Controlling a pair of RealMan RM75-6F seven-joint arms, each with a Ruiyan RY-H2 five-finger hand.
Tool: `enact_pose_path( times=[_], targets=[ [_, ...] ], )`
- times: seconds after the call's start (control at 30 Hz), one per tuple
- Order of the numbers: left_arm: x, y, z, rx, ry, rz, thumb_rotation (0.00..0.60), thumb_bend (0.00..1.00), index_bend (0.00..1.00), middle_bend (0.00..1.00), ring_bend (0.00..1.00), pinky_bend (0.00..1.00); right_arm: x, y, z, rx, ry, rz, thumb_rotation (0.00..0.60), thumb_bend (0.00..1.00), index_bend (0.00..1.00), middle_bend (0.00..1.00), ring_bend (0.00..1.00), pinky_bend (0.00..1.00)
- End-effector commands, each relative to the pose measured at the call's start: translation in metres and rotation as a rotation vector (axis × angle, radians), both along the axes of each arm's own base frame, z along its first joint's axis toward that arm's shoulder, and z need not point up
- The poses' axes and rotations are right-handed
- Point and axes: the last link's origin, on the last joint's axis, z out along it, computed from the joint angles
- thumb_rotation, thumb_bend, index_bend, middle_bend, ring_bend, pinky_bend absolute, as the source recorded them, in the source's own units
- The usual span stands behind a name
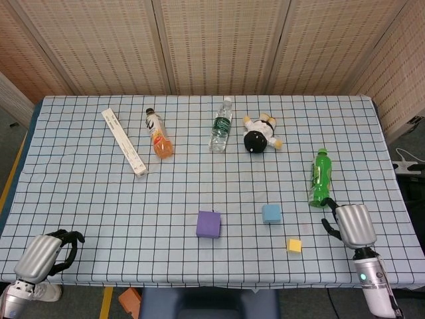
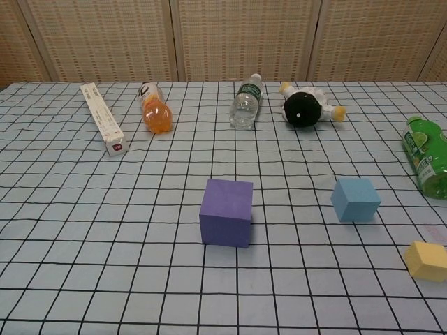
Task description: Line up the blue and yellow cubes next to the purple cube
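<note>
The surface (image 1: pixel 80 193) before me wears a pale blue cloth ruled in a black grid. On it the purple cube (image 1: pixel 208 224) is a flat violet; right of it sits the light blue cube (image 1: pixel 271 213), and further right the pale yellow cube (image 1: pixel 294 246). Beyond the purple cube lie a white box (image 1: pixel 124 141), an orange bottle (image 1: pixel 159 135), a clear bottle (image 1: pixel 221 126) with a dark label, a black-and-white plush toy (image 1: pixel 259 134) and a green bottle (image 1: pixel 320 177). My hands are silver-grey with black fingers (image 1: pixel 70 236).
</note>
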Motion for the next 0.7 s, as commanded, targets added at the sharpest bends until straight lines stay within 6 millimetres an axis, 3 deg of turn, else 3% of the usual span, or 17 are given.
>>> enact_pose_path(
  times=[0.03, 0.13, 0.27, 0.7],
  targets=[
    [0.0, 0.0, 0.0, -0.001, -0.001, 0.0, 0.6, 0.57, 0.46, 0.55, 0.43, 0.61, 0.019, -0.013, 0.0, 0.115, 0.009, -0.069, 0.6, 0.11, 0.29, 0.95, 0.85, 1.0],
    [0.0, 0.0, -0.001, -0.008, -0.001, -0.002, 0.6, 0.58, 0.46, 0.55, 0.43, 0.61, 0.027, -0.019, 0.0, 0.161, 0.005, -0.111, 0.6, 0.06, 0.22, 0.96, 0.86, 1.0],
    [0.0, 0.0, -0.002, -0.013, 0.001, -0.003, 0.6, 0.57, 0.46, 0.55, 0.43, 0.61, 0.034, -0.027, -0.003, 0.198, -0.019, -0.145, 0.6, 0.02, 0.21, 0.96, 0.86, 1.0],
    [0.0, 0.0, -0.002, -0.015, -0.007, -0.002, 0.6, 0.58, 0.46, 0.55, 0.43, 0.61, 0.042, -0.048, -0.039, 0.35, -0.161, -0.208, 0.6, 0.01, 0.28, 0.96, 0.86, 1.0]
  ],
)
